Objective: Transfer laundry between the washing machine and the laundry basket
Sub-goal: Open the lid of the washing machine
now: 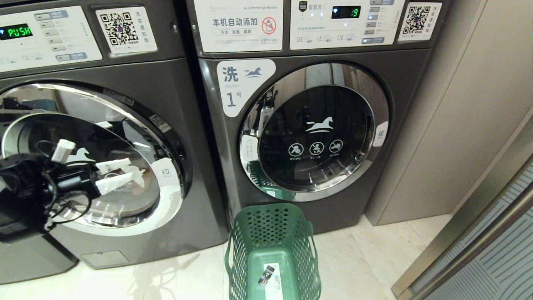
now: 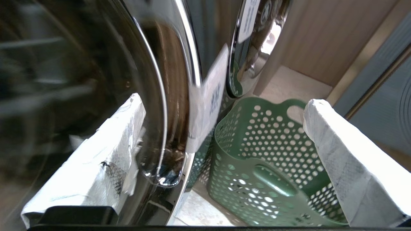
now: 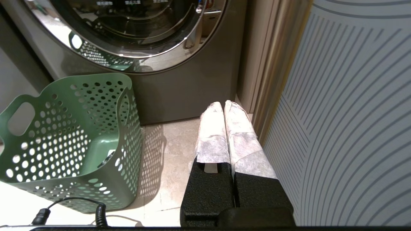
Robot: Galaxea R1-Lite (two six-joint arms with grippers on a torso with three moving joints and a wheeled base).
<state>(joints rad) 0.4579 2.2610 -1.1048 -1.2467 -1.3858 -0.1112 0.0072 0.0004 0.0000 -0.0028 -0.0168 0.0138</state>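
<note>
Left gripper (image 1: 118,175) spread wide, empty, raised against glass door (image 1: 104,166) of left washer (image 1: 175,125). Basket (image 1: 272,250) on floor, down to its right, well apart. Right gripper (image 3: 224,110) pressed together, empty, low beside basket.

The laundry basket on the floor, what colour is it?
Green, its walls full of round holes; the laundry basket shows best in the right wrist view.

Two washing machines side by side: left machine (image 1: 104,166), right machine (image 1: 316,125). Laundry basket (image 1: 272,250) on floor (image 1: 374,258) before right machine. Wall panel (image 1: 466,104) right of it.
</note>
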